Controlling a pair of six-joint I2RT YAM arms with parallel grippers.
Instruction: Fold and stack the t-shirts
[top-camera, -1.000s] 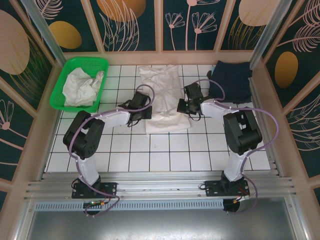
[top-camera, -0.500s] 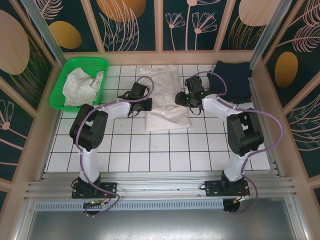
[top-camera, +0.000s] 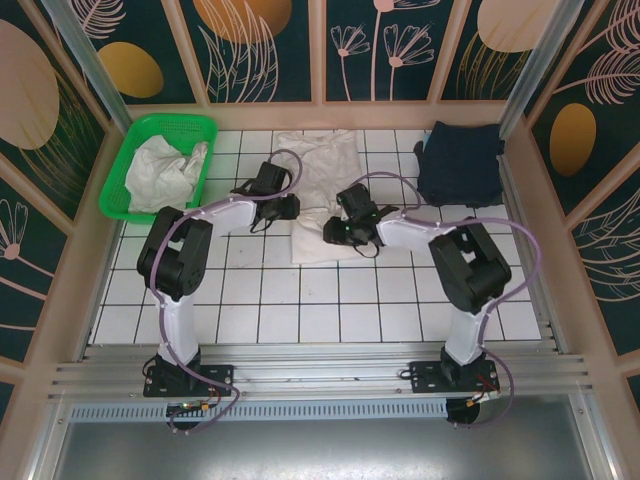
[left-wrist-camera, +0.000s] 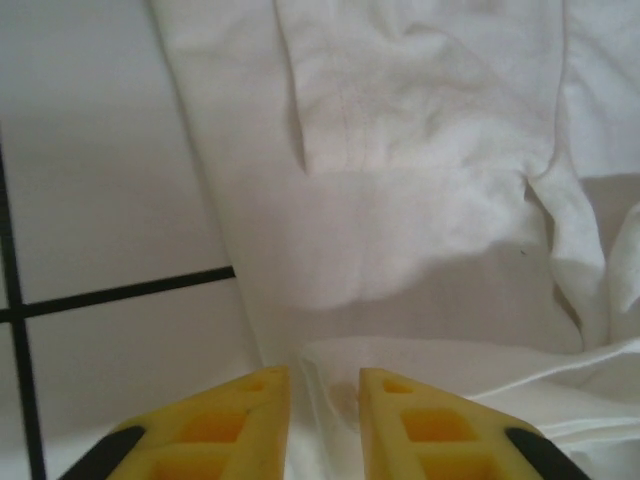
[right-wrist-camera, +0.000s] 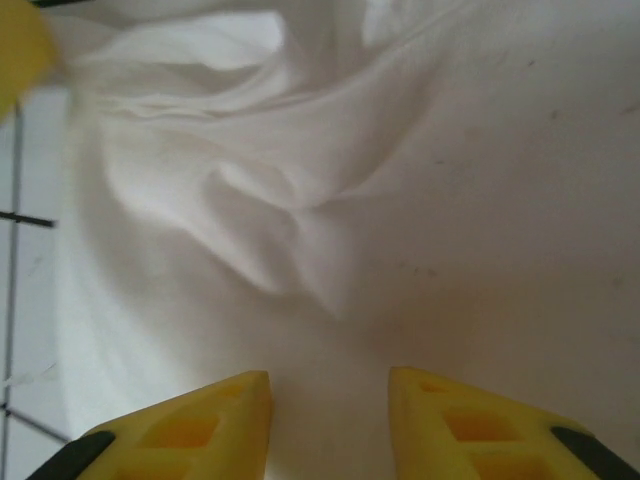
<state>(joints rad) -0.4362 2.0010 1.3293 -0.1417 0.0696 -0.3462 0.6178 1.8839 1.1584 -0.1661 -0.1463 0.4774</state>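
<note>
Two grippers meet at one off-white t-shirt (top-camera: 325, 165) lying at 12 o'clock on the table (top-camera: 300, 300). At its 9 o'clock edge the left gripper (top-camera: 287, 208) has its jaws slightly apart over a fold. Near the 6 o'clock hem the right gripper (top-camera: 332, 230) hovers, jaws apart and empty. At 2 o'clock lies a navy t-shirt (top-camera: 460, 160).

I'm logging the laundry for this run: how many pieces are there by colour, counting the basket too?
Green basket: 1
White bundle inside it: 1 (how many shirts it holds is unclear)
White t-shirt lying partly folded: 1
Dark navy t-shirt: 1
Total: 4
</note>
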